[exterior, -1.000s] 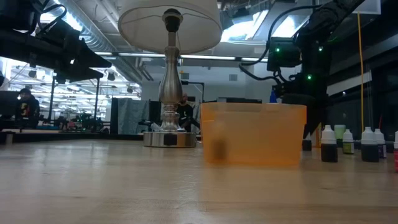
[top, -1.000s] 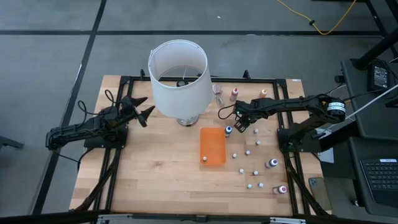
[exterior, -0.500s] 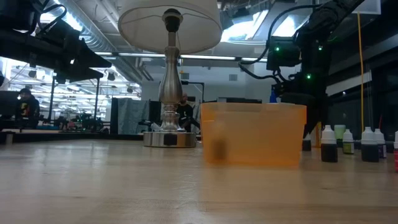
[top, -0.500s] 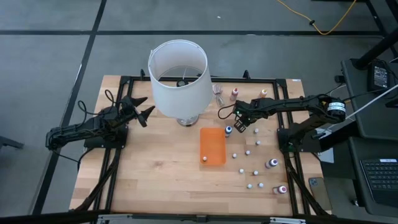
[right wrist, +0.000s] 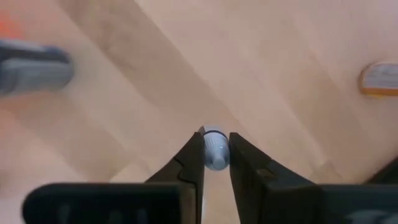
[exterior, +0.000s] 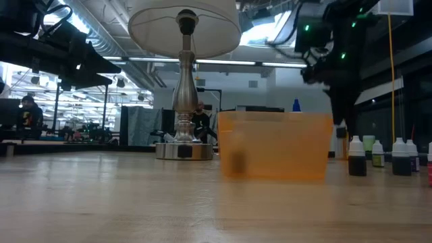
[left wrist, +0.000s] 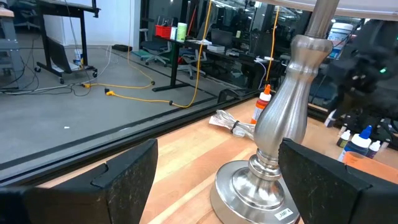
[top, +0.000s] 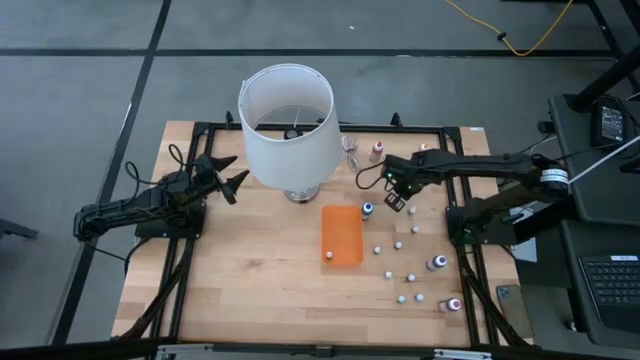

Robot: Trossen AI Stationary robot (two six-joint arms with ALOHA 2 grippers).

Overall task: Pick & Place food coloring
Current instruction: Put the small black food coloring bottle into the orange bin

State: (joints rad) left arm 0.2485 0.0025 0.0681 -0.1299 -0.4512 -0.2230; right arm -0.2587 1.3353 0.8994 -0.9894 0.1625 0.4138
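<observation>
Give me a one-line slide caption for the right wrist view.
Right gripper shut on a small white-capped food coloring bottle, above the wooden table.

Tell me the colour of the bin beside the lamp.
The bin is translucent orange, clearest in the high view, with one small bottle inside.

dark jointed arms (top: 470,168), black cables.

On the wooden table (top: 250,270), a deep orange rectangular bin (top: 341,235) lies beside scattered tiny white-capped bottles (top: 398,245), below a white lampshade (top: 287,125).
</observation>
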